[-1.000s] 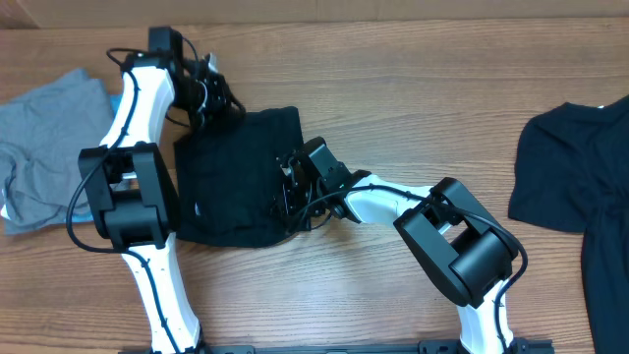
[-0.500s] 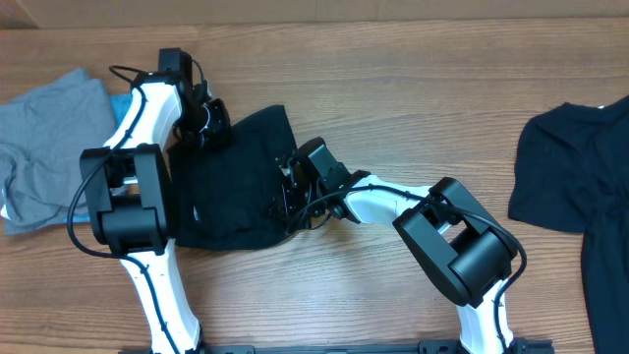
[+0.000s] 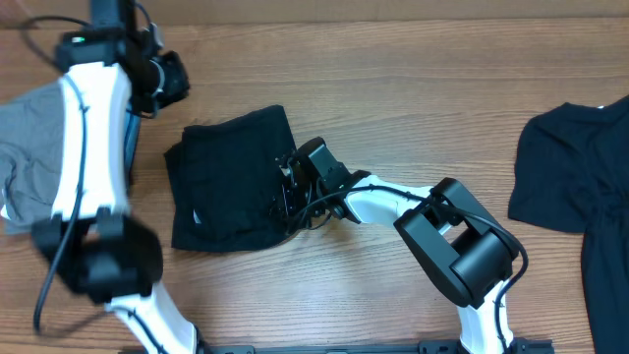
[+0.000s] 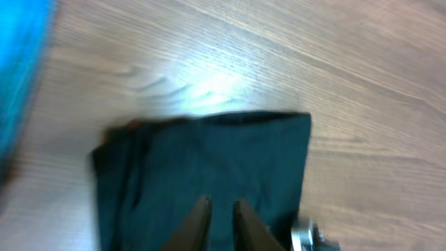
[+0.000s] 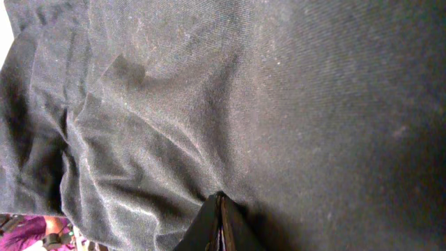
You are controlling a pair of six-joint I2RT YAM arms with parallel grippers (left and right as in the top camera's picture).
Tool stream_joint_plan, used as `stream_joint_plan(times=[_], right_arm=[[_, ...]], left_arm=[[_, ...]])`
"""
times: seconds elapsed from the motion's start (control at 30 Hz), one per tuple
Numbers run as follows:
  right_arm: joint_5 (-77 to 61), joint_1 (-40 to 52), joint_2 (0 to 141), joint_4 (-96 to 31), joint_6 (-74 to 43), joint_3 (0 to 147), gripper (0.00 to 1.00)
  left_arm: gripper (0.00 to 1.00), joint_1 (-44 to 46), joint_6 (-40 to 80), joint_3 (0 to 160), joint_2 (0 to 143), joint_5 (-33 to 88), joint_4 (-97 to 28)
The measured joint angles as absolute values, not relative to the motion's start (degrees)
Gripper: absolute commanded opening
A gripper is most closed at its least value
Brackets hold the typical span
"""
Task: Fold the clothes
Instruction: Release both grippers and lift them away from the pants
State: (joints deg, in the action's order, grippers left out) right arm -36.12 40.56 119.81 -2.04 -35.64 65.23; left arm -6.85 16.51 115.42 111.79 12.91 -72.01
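Your right gripper [image 3: 286,195] is pinched down on the black garment [image 3: 226,182], which lies folded into a rough rectangle on the table [image 3: 413,79], left of the middle. The grip is at the garment's right edge, close to the near corner. In the right wrist view the two fingers meet in a tight point with the dark fabric caught under them, and creases fan out across the cloth toward the left of that view. Your left gripper [image 3: 163,79] is up off the cloth, beyond its far left corner and well apart from it, and the arm shows smeared in the overhead view. In the left wrist view its fingers [image 4: 201,217] are close together with only a thin gap and nothing between them, so that hand is closed on nothing. The garment sits flat below them, with a clean square corner on the right and a rumpled, bunched edge on the left. The picture there is soft, so you cannot read finer detail. The grey garment [image 3: 25,147] lies folded flat at the left edge of the table, partly behind the left arm. A light-blue piece [image 4: 17,77] shows at the left border of the left wrist view, apart from the black one. At the right end of the table, well apart from both grippers, more black clothing [image 3: 565,172] lies spread out and runs off the edge of the overhead view.
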Motion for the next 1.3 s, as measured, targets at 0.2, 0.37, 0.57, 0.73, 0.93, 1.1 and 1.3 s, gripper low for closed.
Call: stream_joint_plan(times=[0.2,0.37,0.57,0.73,0.93,1.1,1.3], right_arm=[[-35.6,40.7,110.4,-7.4,-32.7,64.1,0.33],[-35.1,40.8,98.1,-15.0,-26.8,64.1,0.46],[-32.9,37.7,88.7,-25.2,-24.0,64.3,0.77],[-31.9,28.6,87.3,-32.8,-20.8,64.3,0.87],[-30.2,20.8,87.3,-34.3,-17.4,63.1,0.84],[-30.0,22.0,87.5,-28.8,-16.2,60.7,0.83],[-30.0,25.0,90.8,-18.7,-14.9,59.3,0.8]], left_arm=[[0.65,-6.8,17.0,116.3,105.9,10.3,-87.9],[0.86,-6.7,16.3,111.0,107.9,9.3,-89.8],[0.95,-6.8,16.4,101.2,108.0,8.9,-85.7],[1.0,-6.8,16.4,95.5,108.1,8.9,-82.1],[1.0,-6.8,16.6,88.3,108.2,8.7,-75.5],[1.0,-6.8,16.6,86.5,108.2,8.2,-73.7],[1.0,-6.8,18.2,84.9,108.2,4.5,-72.8]])
